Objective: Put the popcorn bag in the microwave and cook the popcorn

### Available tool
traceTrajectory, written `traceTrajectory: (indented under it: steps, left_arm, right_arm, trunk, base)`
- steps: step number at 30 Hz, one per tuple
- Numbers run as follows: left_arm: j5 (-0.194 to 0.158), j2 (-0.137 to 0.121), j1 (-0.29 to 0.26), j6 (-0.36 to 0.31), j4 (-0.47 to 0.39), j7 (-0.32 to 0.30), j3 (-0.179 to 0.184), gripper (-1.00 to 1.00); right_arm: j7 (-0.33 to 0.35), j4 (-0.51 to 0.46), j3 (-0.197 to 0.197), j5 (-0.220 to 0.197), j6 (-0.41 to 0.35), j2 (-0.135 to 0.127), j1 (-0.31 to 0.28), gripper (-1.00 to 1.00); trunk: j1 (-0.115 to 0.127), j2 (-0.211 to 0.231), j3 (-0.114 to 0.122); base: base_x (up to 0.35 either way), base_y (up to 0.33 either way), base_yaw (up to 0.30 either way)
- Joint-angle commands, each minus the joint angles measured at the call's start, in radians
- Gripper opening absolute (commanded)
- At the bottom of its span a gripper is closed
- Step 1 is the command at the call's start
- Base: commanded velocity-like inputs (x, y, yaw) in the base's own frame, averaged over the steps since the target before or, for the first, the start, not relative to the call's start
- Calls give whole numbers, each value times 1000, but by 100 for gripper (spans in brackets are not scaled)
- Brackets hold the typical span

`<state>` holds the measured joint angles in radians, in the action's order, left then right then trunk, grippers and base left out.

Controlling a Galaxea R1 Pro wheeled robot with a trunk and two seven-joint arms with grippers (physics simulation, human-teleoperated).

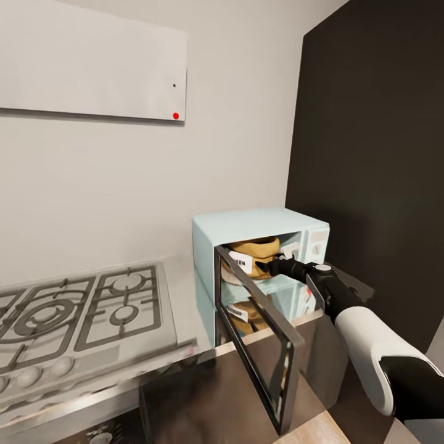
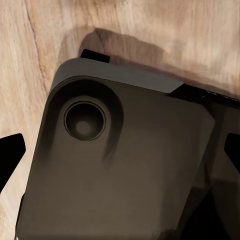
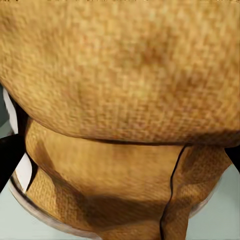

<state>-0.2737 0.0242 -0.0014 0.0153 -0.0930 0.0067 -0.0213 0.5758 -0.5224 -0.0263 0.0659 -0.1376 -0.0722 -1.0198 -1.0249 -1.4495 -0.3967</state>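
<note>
so i count one microwave, one bag in it, one hob, four burners.

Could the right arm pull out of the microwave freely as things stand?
Probably yes: the microwave door hangs wide open, so the right claw at the popcorn bag has open space behind it. Its grip state is unclear.

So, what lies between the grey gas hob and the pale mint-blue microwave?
In the head view, only a bare strip of grey metal countertop separates hob from microwave.
</note>
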Motion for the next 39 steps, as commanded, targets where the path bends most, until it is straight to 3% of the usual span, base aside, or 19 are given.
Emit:
traceTrajectory:
  steps: [1,15,26,39]
  left_arm:
    - [-4,0,0,2,-1,1,-2,100]
    - [-4,0,0,2,-1,1,-2,100]
    - [-4,0,0,2,-1,-1,-2,100]
    - [-3,2,0,3,-1,1,-4,100]
  right_arm:
    - [4,-2,-1,6,-4,0,0,100]
    - [138,-1,-1,8,-4,2,1,100]
    - [144,-1,-1,14,-4,-1,1,100]
    - [138,-2,-1,21,-9,-5,1,100]
  trunk:
    - [0,-1,-1]
    - [0,-1,-1]
    - [0,-1,-1]
    - [0,-1,-1]
  base:
    - [77,0,0]
    - [75,0,0]
    - [17,0,0]
    - [-287,-73,0]
